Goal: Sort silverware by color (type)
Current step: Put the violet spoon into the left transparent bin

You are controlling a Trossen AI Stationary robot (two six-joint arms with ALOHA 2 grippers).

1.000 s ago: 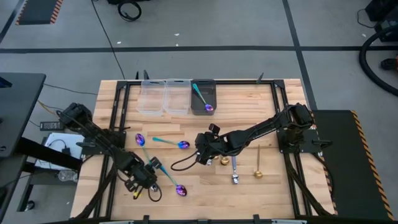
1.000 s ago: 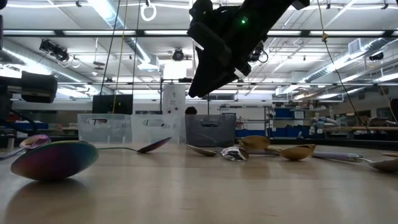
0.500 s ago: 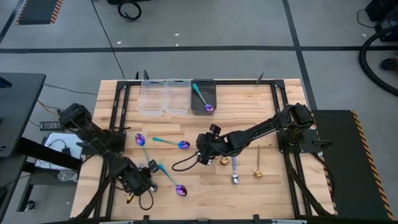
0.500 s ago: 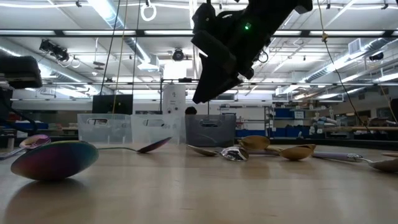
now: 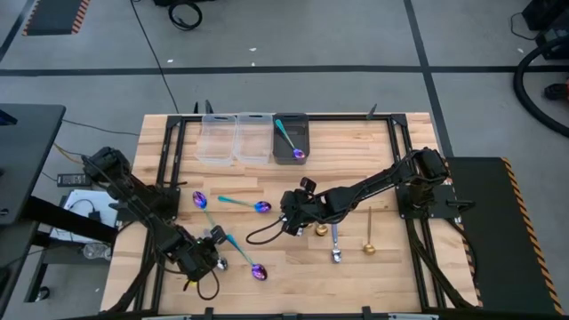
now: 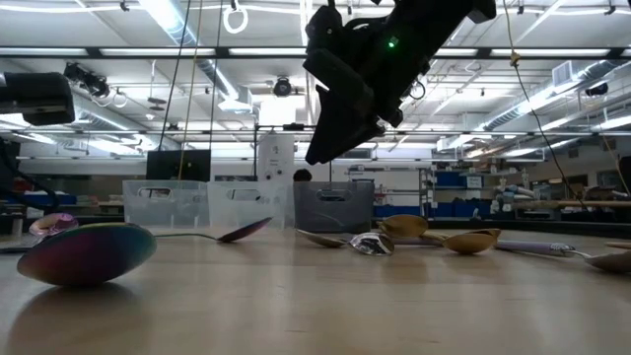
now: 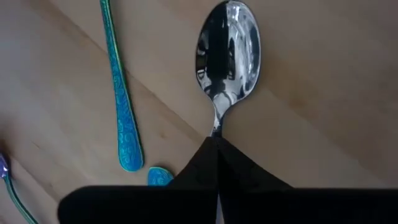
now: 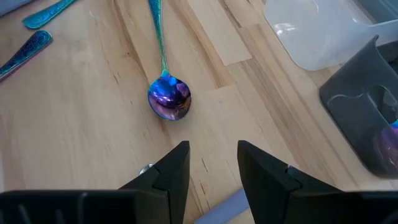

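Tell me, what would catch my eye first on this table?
Probably the shiny spoons scattered over the wooden table, several with purple bowls and blue handles. At the near left, the left gripper is shut on a silver spoon, and at the far edge a dark bin already holds one colourful spoon.

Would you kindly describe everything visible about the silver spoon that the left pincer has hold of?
The silver spoon looks like polished metal, its oval bowl mirror-bright and reflecting dark shapes. It lies flat on the wooden table, bowl facing up and pointing away from the left pincer, whose fingers are shut on its narrow neck, hiding the handle. A teal-blue spoon handle lies beside it, apart. From above, this spot is at the table's front left.
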